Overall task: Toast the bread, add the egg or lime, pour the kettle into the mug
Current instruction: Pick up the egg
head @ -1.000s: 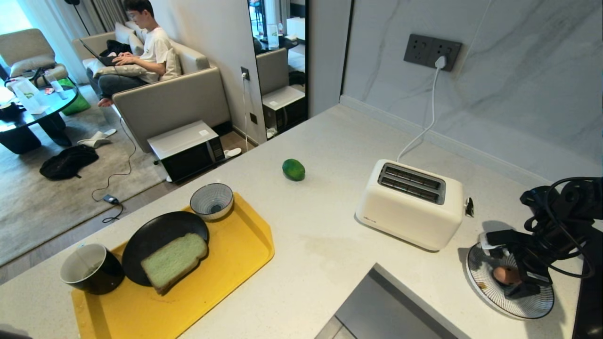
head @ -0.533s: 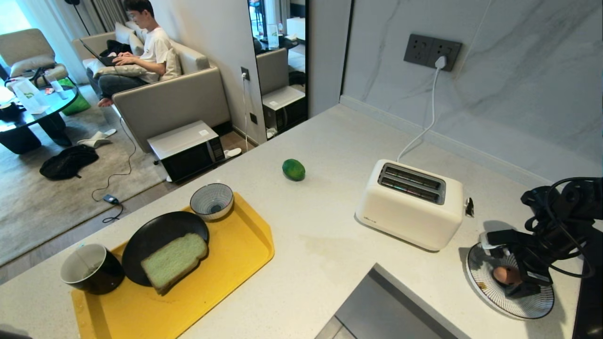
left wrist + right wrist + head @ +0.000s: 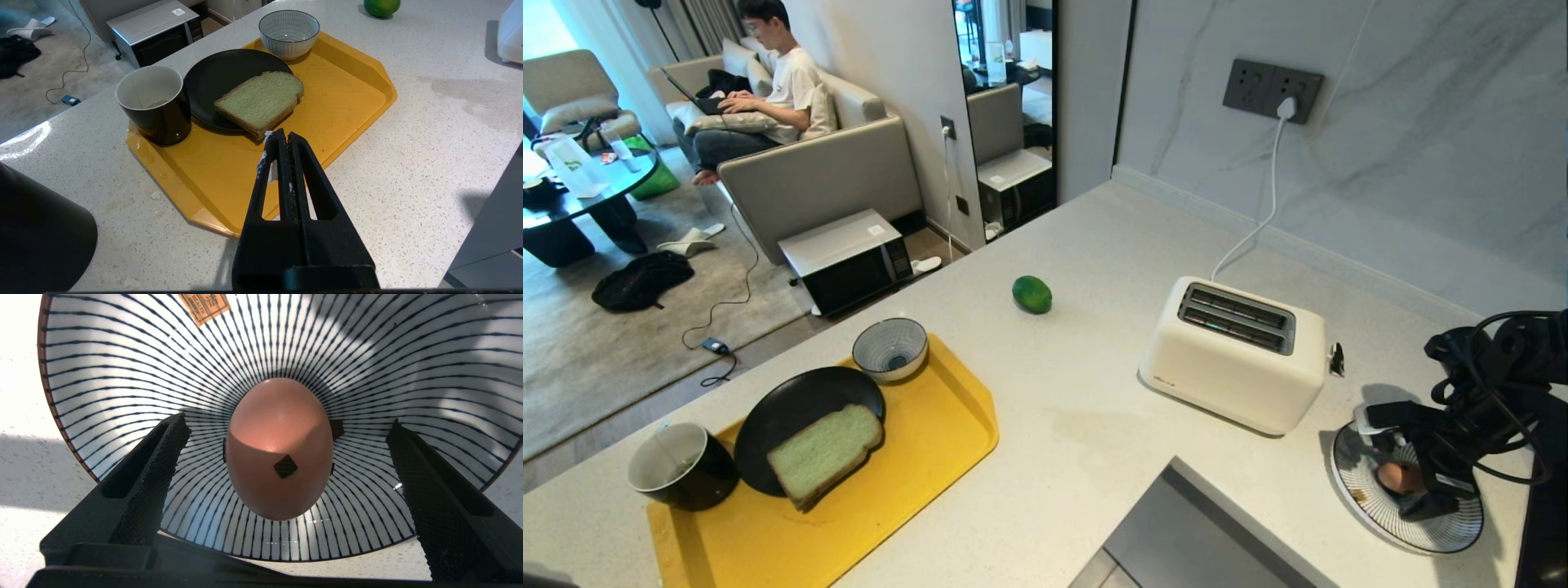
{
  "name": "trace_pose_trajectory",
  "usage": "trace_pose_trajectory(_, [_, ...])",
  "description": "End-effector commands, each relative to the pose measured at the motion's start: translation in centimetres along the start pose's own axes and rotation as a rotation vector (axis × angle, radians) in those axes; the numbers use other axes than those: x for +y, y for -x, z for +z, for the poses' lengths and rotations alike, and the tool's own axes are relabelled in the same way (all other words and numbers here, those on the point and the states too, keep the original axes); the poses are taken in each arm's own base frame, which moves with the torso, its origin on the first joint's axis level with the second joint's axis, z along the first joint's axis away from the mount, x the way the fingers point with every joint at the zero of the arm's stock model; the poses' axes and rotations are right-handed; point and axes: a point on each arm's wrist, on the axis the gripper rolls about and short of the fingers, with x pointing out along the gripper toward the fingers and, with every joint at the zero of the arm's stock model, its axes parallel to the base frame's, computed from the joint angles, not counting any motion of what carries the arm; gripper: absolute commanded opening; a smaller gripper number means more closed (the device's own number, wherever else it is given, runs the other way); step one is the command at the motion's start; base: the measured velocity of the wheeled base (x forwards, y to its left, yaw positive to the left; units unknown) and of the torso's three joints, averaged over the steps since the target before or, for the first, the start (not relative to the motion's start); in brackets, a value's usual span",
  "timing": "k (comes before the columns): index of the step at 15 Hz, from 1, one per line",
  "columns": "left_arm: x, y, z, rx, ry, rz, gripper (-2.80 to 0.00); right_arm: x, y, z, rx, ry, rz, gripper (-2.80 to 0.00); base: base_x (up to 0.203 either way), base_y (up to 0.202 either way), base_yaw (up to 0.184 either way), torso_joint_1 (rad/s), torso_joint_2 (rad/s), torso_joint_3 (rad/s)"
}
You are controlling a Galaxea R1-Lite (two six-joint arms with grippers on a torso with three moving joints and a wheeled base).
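Right gripper [image 3: 286,457] hangs spread wide around the egg [image 3: 280,449] in its striped dish [image 3: 102,375] (nothing has shifted in the past second); the grasp looks imminent.

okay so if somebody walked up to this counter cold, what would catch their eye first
Probably the right gripper, down over a striped dish at the counter's right end, its open fingers on either side of a brown egg without touching it. Next, the bright yellow tray on the left, carrying a green bread slice on a black plate, a black mug and a small striped bowl.
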Motion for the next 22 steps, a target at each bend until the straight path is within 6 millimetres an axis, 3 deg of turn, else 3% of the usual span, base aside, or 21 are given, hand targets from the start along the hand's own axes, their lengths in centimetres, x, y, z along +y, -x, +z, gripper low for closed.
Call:
trace_pose_trajectory(1, [0.0,0.0,0.0,0.001,0.0,0.0,-2.8,0.0,-0.1,0.0,-0.001,0.008,0.004,0.0,0.0,0.0,0.0,0.0,0.0,0.0])
trace_pose_trajectory(3, [0.0,0.0,0.0,0.001,0.0,0.0,-2.8,0.0,-0.2,0.0,-0.002,0.008,0.007,0.0,0.0,0.0,0.0,0.0,0.0,0.0])
trace_pose_trajectory(4, [0.0,0.0,0.0,0.002,0.0,0.0,-2.8,0.0,-0.2,0.0,-0.002,0.009,0.007,-2.8,0.0,0.0,0.0,0.0,0.0,0.0])
trace_pose_trajectory(14, [0.0,0.0,0.0,0.002,0.0,0.0,-2.8,-0.1,0.2,-0.6,-0.018,-0.012,-0.003,-2.8,0.0,0.0,0.0,0.0,0.0,0.0])
trace_pose_trajectory(22, [0.0,0.0,0.0,0.002,0.0,0.0,-2.8,0.7,4.3,-0.3,-0.075,-0.048,-0.089,-2.8,0.0,0.0,0.0,0.0,0.0,0.0])
